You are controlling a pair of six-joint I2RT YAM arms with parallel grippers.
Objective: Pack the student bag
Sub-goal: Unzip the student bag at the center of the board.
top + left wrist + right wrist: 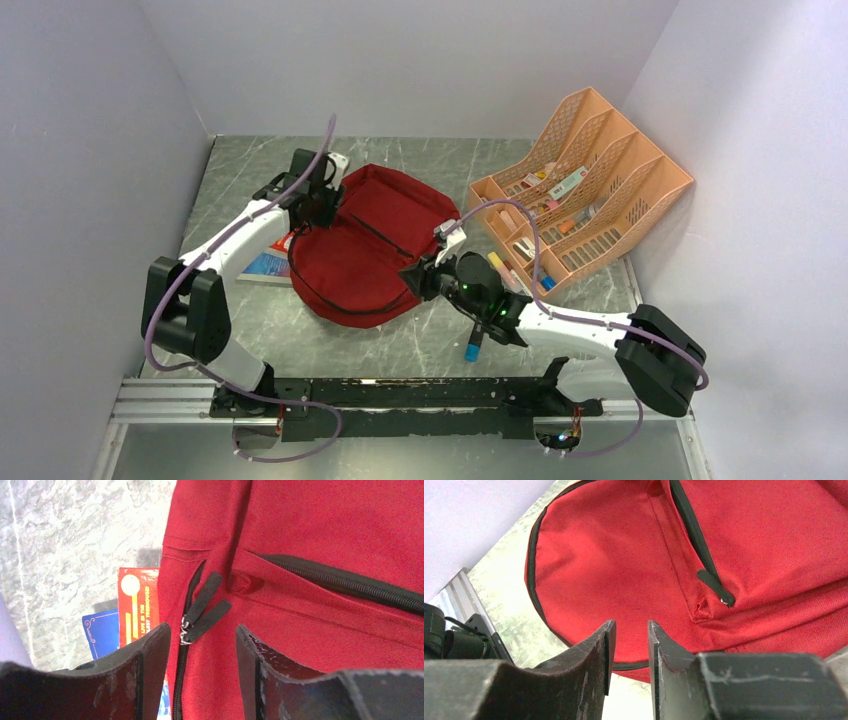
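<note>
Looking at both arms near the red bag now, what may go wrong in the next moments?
1. The left gripper is open over two zipper pulls. Closing may catch only one pull, or pinch fabric of the student bag.
2. The bag partly covers a book. Pulling the zipper may drag both, because the right gripper is open and holds nothing.

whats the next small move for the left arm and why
Probably lower the left end effector and close on the two black zipper pulls lying between its open fingers. The zipper on the backpack looks shut there, so it needs opening before the book beside it can go in.
</note>
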